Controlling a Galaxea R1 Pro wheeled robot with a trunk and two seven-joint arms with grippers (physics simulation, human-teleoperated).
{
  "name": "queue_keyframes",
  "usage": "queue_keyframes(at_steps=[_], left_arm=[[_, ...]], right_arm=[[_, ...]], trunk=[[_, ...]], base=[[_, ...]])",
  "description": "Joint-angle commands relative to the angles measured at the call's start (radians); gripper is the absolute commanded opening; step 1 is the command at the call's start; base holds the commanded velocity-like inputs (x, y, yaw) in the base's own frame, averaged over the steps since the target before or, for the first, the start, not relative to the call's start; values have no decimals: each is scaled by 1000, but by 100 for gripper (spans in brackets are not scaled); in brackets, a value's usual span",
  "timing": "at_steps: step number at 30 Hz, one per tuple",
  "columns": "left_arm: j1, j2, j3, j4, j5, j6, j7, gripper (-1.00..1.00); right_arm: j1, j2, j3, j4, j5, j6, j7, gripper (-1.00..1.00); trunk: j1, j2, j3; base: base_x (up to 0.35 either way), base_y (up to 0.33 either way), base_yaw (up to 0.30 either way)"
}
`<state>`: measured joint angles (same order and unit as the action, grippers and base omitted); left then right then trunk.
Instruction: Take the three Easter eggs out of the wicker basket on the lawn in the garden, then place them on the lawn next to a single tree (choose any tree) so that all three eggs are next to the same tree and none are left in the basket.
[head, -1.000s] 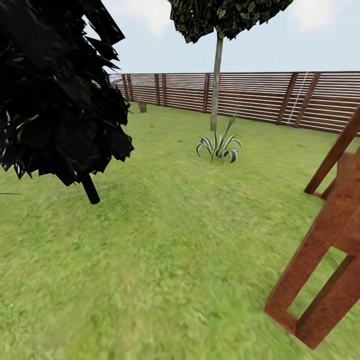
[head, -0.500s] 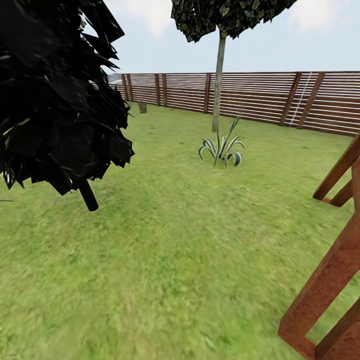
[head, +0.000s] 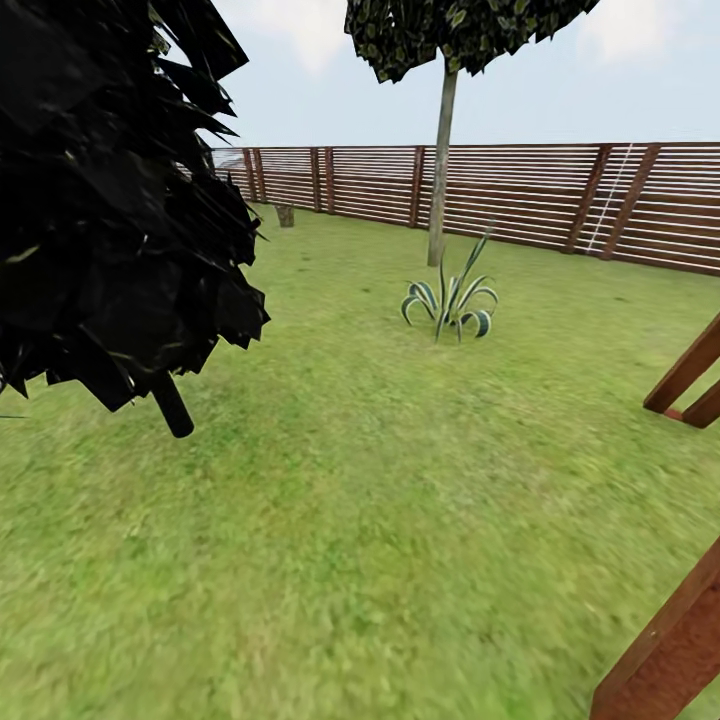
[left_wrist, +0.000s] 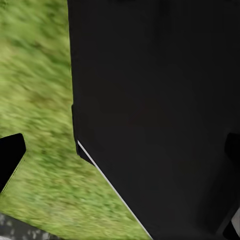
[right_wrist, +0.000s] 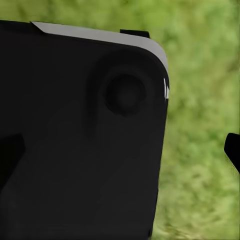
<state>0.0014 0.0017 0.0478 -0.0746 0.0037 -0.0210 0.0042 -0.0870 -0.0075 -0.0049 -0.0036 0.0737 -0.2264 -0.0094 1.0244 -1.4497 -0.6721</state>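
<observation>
The Easter eggs and the wicker basket are out of view. The lawn (head: 360, 520) spreads wide and green ahead of me. A dark-leaved tree (head: 110, 200) hangs close at the left, its short dark trunk (head: 172, 405) meeting the grass. Farther back a thin pale-trunked tree (head: 441, 170) rises near the fence. In the left wrist view my left gripper (left_wrist: 120, 160) stands open, its dark fingertips (left_wrist: 10, 157) wide apart over grass and my own black body. My right gripper (right_wrist: 120, 152) is likewise open, with nothing between its fingertips (right_wrist: 233, 150).
A striped spiky plant (head: 451, 300) grows at the foot of the thin tree. A slatted wooden fence (head: 520, 195) closes the back. Reddish wooden beams (head: 690, 380) stand at the right edge, with another beam (head: 670, 650) at the lower right.
The whole head view has shifted: the camera moved forward, so the wooden beams slid off to the right and the dark tree's trunk drifted lower left. Nothing on the lawn itself moved.
</observation>
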Motion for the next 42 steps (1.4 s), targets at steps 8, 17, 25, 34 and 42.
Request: queue_keyframes(at_steps=[8,17,25,34,42], left_arm=[[0,0,4,-1,1,-2,0,100],[0,0,4,-1,1,-2,0,100],[0,0,4,-1,0,-2,0,100],[0,0,4,-1,0,-2,0,100],[0,0,4,-1,1,-2,0,100]], right_arm=[[0,0,5,6,14,-5,1,100],[0,-2,3,7,9,-5,3,100],[0,-2,3,7,9,-5,5,100],[0,-5,3,7,9,-5,6,100],[0,-5,3,7,9,-5,6,100]], trunk=[[1,0,-1],[1,0,-1],[1,0,-1],[1,0,-1],[1,0,-1]], base=[[330,92,-1],[330,92,-222],[330,93,-284],[330,93,-284],[330,93,-284]])
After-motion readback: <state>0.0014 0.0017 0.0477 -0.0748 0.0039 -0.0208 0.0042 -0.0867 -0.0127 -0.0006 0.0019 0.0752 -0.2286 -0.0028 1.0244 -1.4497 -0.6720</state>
